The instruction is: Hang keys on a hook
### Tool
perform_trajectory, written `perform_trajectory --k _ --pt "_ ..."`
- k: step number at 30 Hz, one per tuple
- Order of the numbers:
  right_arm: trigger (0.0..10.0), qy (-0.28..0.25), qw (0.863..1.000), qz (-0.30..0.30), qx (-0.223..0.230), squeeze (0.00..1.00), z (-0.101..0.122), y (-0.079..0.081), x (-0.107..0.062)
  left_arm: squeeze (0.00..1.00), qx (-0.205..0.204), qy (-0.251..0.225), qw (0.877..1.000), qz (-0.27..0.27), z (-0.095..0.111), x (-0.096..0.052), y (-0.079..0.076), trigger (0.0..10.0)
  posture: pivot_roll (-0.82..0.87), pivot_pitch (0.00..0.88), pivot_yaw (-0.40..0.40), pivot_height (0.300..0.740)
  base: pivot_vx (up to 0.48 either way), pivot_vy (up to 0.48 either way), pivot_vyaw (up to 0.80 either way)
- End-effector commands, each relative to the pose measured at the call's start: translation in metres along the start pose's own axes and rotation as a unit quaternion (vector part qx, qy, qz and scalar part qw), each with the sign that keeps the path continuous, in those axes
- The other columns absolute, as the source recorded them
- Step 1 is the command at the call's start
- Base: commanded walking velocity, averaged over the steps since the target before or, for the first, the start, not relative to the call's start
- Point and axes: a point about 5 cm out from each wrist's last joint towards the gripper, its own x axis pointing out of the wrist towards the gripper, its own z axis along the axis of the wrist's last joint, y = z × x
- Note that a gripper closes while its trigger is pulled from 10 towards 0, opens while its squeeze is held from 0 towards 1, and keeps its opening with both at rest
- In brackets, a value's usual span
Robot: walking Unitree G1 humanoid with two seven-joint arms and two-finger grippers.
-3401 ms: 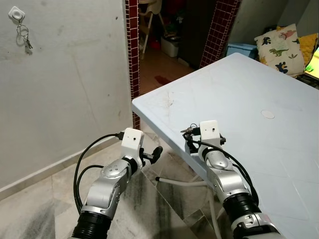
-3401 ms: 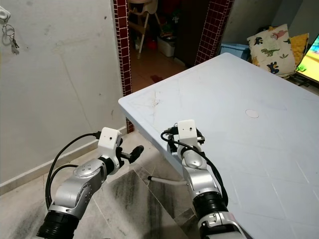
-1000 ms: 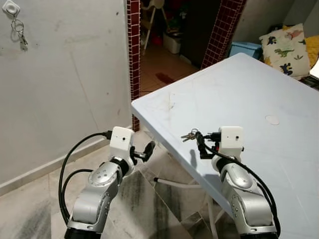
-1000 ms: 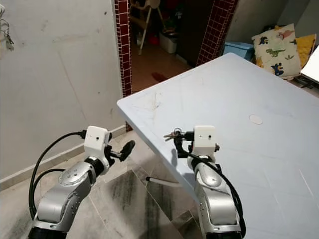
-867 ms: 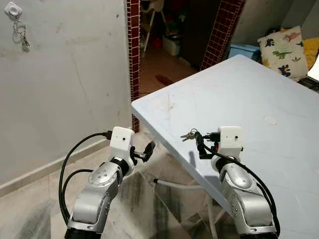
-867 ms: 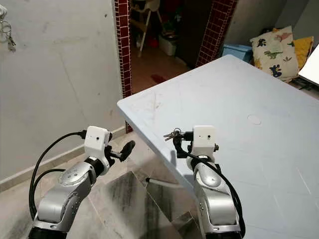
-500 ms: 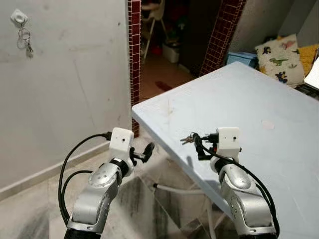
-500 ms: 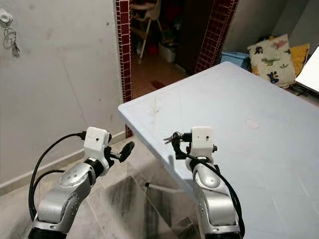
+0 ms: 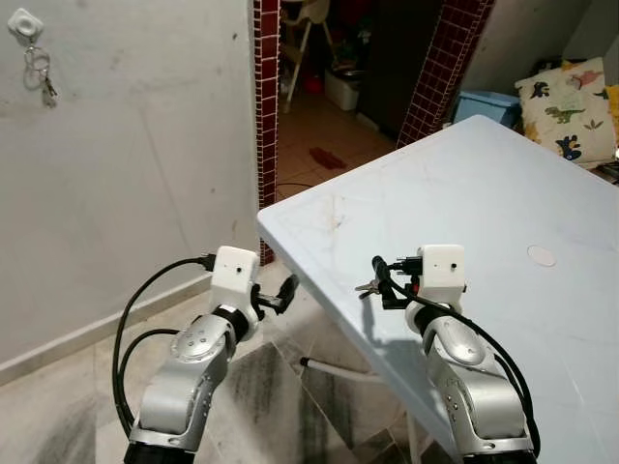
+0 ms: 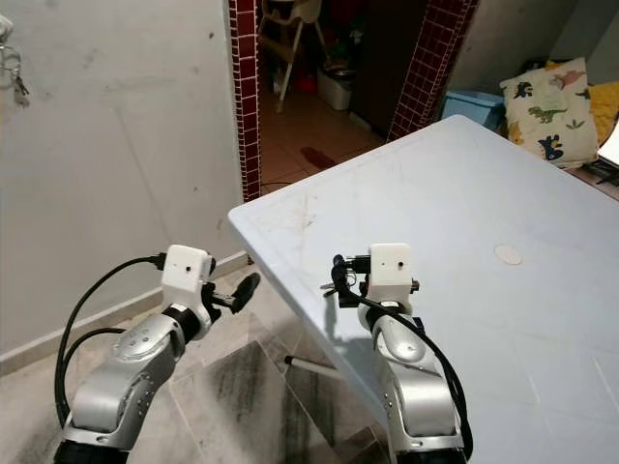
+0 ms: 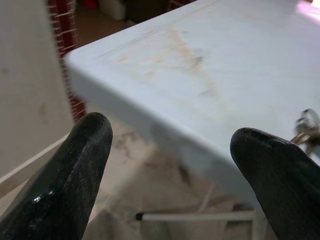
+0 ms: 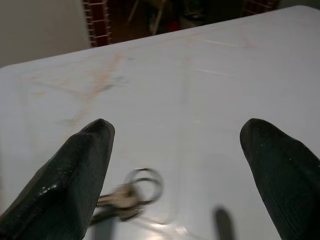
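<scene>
Right hand (image 9: pixel 379 282) held over the near corner of the pale blue table (image 9: pixel 503 193), fingers spread wide, nothing pinched. Keys (image 12: pixel 131 192) lying on the table just below and between the fingertips, ring toward the far side; in the left eye view seen as a small bunch (image 9: pixel 367 285) at the 9 o'clock side of the right hand, close to the table's edge. Cannot tell whether a fingertip touches them.

Left hand (image 9: pixel 286 291) off the table, above the tiled floor (image 9: pixel 280 387) at the 9 o'clock side of the table corner, fingers apart and empty.

Wall hook (image 9: pixel 23 23), a small white plate, up at 11 o'clock on the grey wall (image 9: pixel 145 145), well apart from both hands, with another key ring (image 9: pixel 41 73) hanging beneath. Brick-red tiled doorway (image 9: pixel 266 97) at 12 o'clock. Dinosaur-print cushion (image 9: pixel 569 95) beyond the table at 2 o'clock.
</scene>
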Motion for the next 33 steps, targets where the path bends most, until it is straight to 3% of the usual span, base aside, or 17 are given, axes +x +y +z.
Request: perform_trajectory --k 1,9,21,27,33 --pt "10.0 -0.001 1.0 -0.008 -0.004 0.0 0.002 -0.005 -0.001 0.0 0.0 0.003 1.0 -0.011 -0.001 0.002 -0.006 10.0 0.15 0.0 -0.071 0.74 0.0 0.0 0.0" --pt "10.0 -0.001 1.0 -0.004 -0.011 0.0 0.001 -0.004 0.0 0.0 -0.007 -0.004 1.0 -0.022 0.0 0.001 -0.009 10.0 0.15 0.0 -0.073 0.74 0.0 0.0 0.0" --pt "10.0 0.036 0.999 0.032 -0.016 0.0 -0.01 0.006 -0.002 0.0 -0.001 0.039 0.999 -0.01 -0.016 -0.013 -0.001 10.0 0.16 0.0 -0.074 0.74 0.0 0.0 0.0" --pt "10.0 0.073 0.997 0.03 -0.025 0.0 -0.023 0.009 0.001 0.0 0.029 0.066 0.994 -0.086 -0.019 -0.022 -0.011 10.0 0.17 0.0 -0.085 0.74 0.0 0.0 0.0" --pt "10.0 0.087 0.996 0.026 -0.027 0.0 -0.03 0.01 0.011 0.0 0.04 0.074 0.99 -0.111 -0.019 -0.022 -0.014 10.0 0.18 0.0 -0.085 0.74 0.0 0.0 0.0"
